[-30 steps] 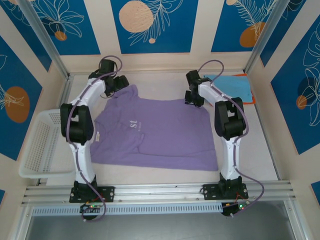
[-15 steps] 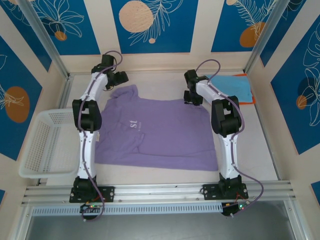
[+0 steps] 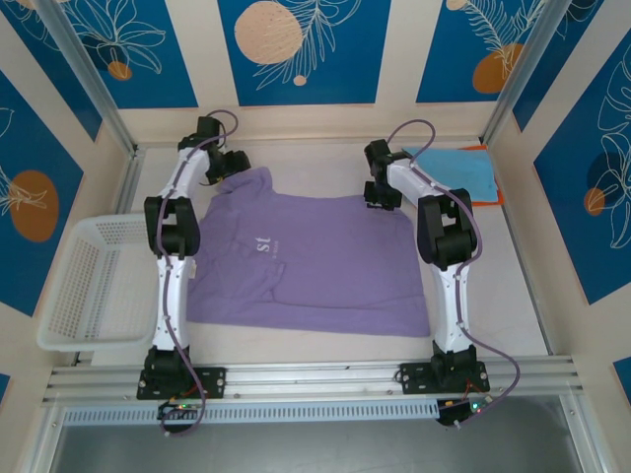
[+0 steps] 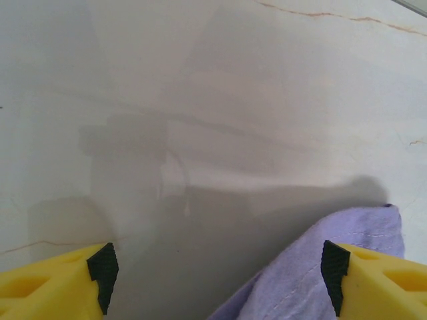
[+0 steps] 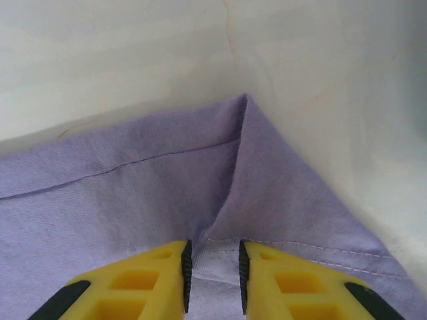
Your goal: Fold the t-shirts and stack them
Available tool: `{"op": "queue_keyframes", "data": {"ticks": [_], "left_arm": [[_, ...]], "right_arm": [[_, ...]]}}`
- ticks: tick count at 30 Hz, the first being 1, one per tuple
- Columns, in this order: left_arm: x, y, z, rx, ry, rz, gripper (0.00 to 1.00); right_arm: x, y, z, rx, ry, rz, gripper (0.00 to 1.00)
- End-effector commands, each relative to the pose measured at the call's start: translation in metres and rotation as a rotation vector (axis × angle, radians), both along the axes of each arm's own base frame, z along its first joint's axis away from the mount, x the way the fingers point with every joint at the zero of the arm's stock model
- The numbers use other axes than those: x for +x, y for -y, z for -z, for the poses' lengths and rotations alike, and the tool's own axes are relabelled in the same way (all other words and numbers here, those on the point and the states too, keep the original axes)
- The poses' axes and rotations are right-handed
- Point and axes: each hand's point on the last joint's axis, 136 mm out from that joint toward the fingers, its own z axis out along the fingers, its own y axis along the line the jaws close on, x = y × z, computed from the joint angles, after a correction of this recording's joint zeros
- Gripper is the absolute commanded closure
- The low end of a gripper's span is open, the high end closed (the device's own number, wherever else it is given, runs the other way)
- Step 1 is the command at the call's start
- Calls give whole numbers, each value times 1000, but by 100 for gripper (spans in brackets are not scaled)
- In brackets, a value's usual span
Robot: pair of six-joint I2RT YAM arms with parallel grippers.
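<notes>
**One corner might be lifted while the other is left behind.**

From above, the purple t-shirt (image 3: 315, 266) is seen spread flat on the table (image 3: 296, 340), with the left gripper (image 3: 229, 163) and the right gripper (image 3: 380, 195) at its far corners. At the left wrist, the jaws are spread wide and the corner (image 4: 300, 283) lies off to one side, so it could be missed. At the right wrist, only a small ridge of cloth (image 5: 230, 193) lies between the closing jaws, so it could slip out.

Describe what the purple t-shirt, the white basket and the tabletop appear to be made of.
Purple t-shirt: soft matte knit cloth, likely cotton; it creases and shows stitched hems.
Basket: probably rigid white plastic, with open mesh walls.
Tabletop: smooth pale stone-look surface with thin veins; real stone or laminate, unclear.
</notes>
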Motion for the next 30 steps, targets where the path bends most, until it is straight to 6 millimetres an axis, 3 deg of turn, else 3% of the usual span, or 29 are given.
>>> {"op": "queue_keyframes", "data": {"ticks": [1,4,9,14,23,27,30], "left_arm": [[5,0,-1,-27,19,44,19],[6,2,3,-33,20,54,19],[5,3,15,-41,0,57,20],[6,5,15,-47,7,64,24],[14,6,-1,-47,64,87,29],[17,8,-1,-61,78,99,43],[17,12,-2,-76,80,113,50]], "right_arm": [[-7,6,11,-20,-40,-4,74],[-7,7,12,-21,-41,-2,76],[-5,6,7,-6,-34,-9,90],[-3,4,-5,11,-12,-14,95],[-5,-2,-63,103,125,-63,100],[-13,-2,-83,173,164,-75,100],[-18,-1,-86,189,177,-78,100]]}}
